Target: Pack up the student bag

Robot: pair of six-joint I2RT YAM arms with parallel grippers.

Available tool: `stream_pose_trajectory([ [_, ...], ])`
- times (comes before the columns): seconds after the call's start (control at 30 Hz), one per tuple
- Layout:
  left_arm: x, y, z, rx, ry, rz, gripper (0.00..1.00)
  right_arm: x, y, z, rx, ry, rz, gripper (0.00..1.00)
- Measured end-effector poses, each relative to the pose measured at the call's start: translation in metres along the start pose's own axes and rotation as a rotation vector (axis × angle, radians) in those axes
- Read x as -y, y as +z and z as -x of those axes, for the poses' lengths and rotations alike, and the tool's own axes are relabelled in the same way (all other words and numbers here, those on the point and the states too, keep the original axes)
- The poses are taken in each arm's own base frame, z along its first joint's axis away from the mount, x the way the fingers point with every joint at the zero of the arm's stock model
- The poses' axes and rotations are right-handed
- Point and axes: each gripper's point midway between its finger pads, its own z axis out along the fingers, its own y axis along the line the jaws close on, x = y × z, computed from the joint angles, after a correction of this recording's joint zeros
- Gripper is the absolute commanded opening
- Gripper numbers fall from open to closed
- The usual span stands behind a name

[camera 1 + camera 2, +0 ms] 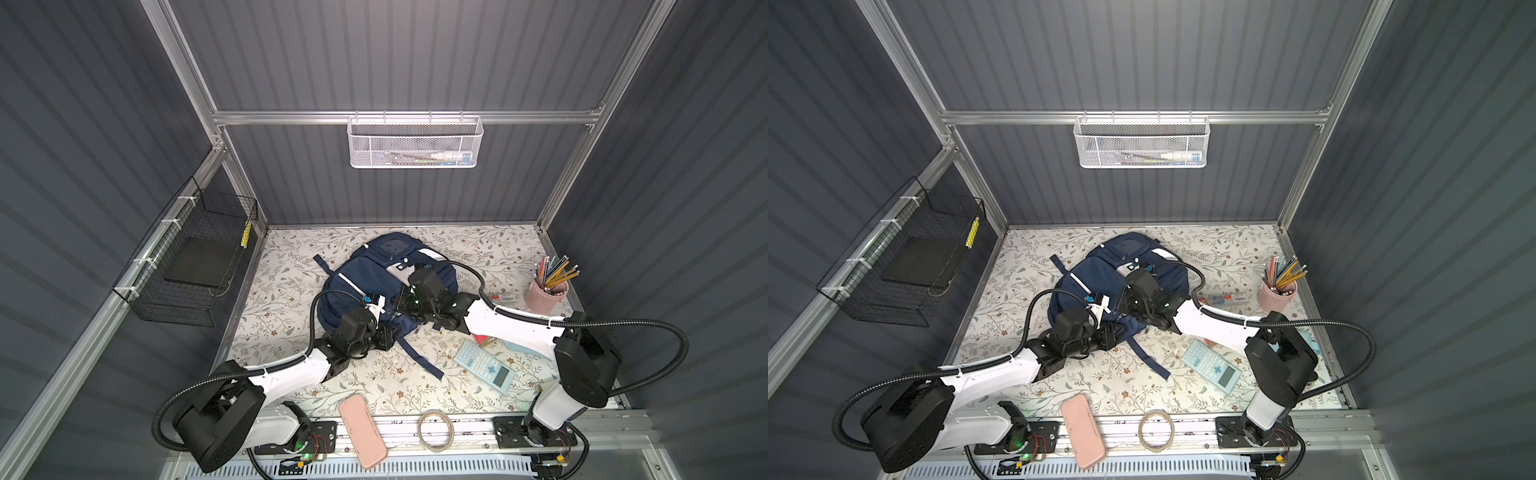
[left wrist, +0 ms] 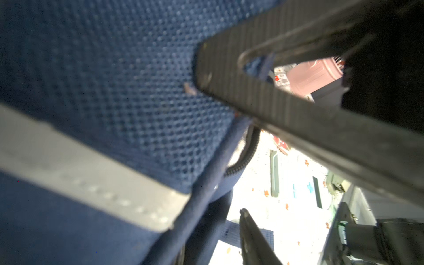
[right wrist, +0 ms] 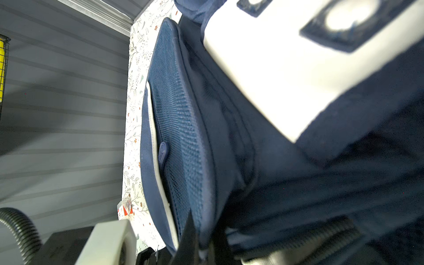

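Navy student bag (image 1: 365, 266): right tool (image 1: 400, 306) pinches its fabric, left tool (image 1: 390, 334) gapes beside; we judge the thin pinch may slip when pulled.

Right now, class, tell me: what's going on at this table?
Two robot arms are working on the student bag, which lies on the floral table. The left hand stands open around the bag's near edge. The right hand is shut, apparently pinching fabric on its upper side. The calculator, pink case and pencil cup are not yet packed.
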Motion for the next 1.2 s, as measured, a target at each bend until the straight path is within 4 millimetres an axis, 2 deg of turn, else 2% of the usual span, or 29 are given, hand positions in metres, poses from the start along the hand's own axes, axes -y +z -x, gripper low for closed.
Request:
stream_pose_trajectory([
  [0.13,-0.002,-0.001,0.004,0.012,-0.009,0.007,0.26,0.001,0.001,-0.001,0.000,0.000,0.001,0.00],
  [0.37,-0.007,-0.006,0.013,0.041,-0.043,0.010,0.25,-0.001,0.001,-0.001,0.003,-0.002,0.011,0.00],
  [0.5,-0.008,-0.007,0.015,0.046,-0.048,0.009,0.11,-0.002,0.001,-0.001,0.003,-0.002,0.013,0.00],
  [0.83,-0.009,-0.011,0.019,0.049,-0.062,-0.004,0.06,-0.002,0.001,-0.002,0.001,-0.003,0.015,0.00],
  [0.87,-0.010,-0.011,0.019,0.046,-0.064,-0.002,0.02,-0.002,0.001,-0.002,0.001,-0.003,0.015,0.00],
  [0.9,-0.011,-0.011,0.018,0.039,-0.065,0.004,0.00,-0.002,0.001,-0.002,0.001,-0.003,0.015,0.00],
  [1.2,-0.029,-0.020,0.002,-0.019,-0.125,0.099,0.00,0.003,0.002,-0.005,-0.003,-0.007,0.008,0.00],
])
